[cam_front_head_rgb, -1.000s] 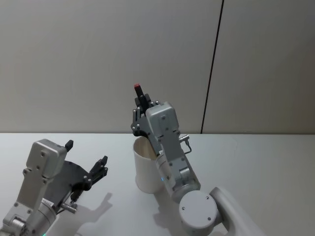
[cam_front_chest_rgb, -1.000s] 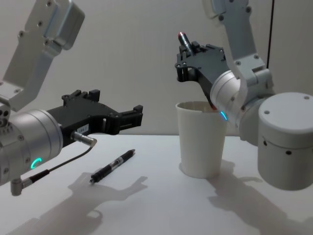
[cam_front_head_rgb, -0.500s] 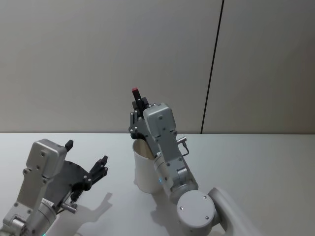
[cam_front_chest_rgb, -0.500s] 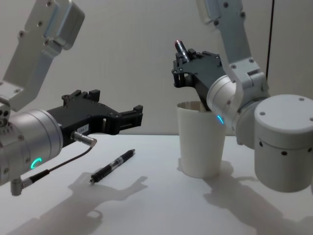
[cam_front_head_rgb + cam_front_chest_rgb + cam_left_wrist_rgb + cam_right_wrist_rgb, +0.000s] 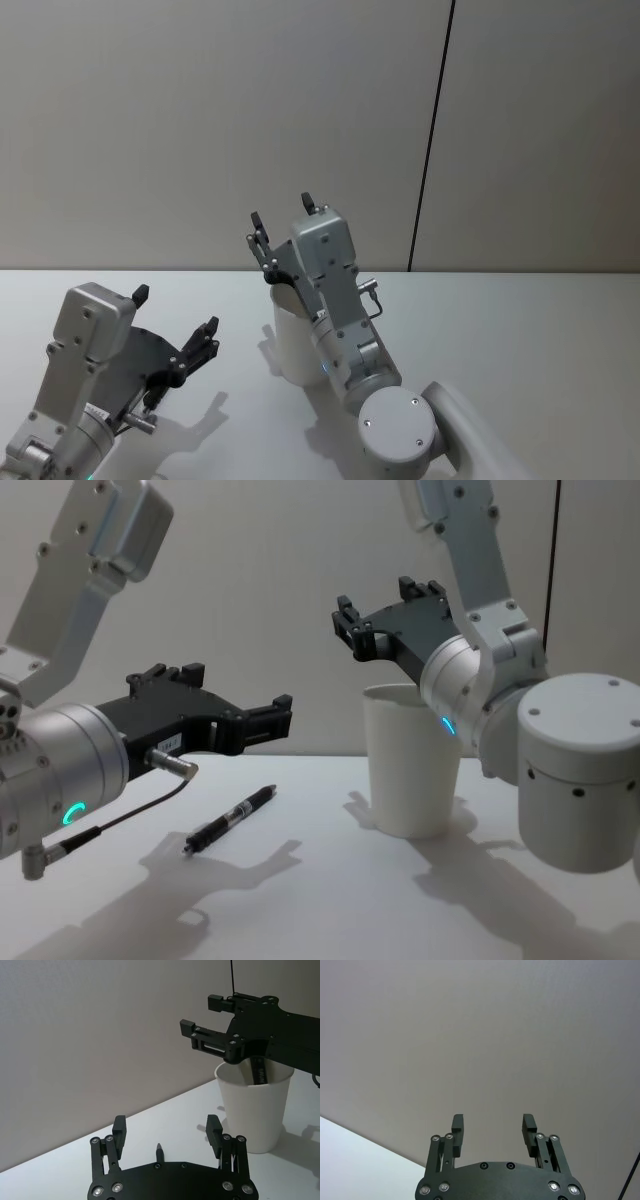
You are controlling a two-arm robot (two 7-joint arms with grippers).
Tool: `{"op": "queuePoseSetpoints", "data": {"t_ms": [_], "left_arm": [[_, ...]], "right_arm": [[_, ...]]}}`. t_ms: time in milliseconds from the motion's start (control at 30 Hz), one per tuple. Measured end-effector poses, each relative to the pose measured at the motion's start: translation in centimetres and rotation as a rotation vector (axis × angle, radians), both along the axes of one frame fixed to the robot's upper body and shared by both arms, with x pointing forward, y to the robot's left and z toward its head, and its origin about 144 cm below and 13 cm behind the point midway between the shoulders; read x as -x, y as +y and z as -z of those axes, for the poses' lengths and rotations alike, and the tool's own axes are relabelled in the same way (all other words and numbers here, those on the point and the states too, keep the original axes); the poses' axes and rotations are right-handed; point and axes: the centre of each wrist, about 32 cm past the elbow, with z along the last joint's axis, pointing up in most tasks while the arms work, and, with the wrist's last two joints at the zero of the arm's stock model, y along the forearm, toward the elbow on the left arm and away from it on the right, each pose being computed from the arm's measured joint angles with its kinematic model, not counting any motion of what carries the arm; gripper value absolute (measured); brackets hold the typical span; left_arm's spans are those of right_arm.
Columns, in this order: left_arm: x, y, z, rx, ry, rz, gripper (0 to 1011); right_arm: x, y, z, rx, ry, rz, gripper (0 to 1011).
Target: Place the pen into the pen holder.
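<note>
You are holding the right gripper point(image 5: 375, 598) open above the cup point(image 5: 415, 770), leaving its pen point(image 5: 258, 1071) free, and the left gripper point(image 5: 166, 1124) open over a second pen point(image 5: 230, 820), apparently for pickup.

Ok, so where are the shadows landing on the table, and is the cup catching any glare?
Head view: the left gripper throws a soft shadow onto the table beneath it. Chest view: the pen holder casts a faint shadow toward the pen lying on the table. Left wrist view: the pen holder's wall is evenly lit, no glare.
</note>
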Motion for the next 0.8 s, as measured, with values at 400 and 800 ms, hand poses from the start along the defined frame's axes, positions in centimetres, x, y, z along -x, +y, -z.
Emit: {"op": "queuePoseSetpoints", "data": {"t_ms": [400, 800], "left_arm": [[0.0, 0.0, 0.0, 0.0, 0.0, 0.0, 1003], [0.0, 0.0, 0.0, 0.0, 0.0, 0.0, 1003]], "right_arm": [[0.1, -0.2, -0.3, -0.005, 0.004, -0.008, 1001], [1.2, -4.0, -4.1, -0.051, 0.036, -0.078, 1001]]}}
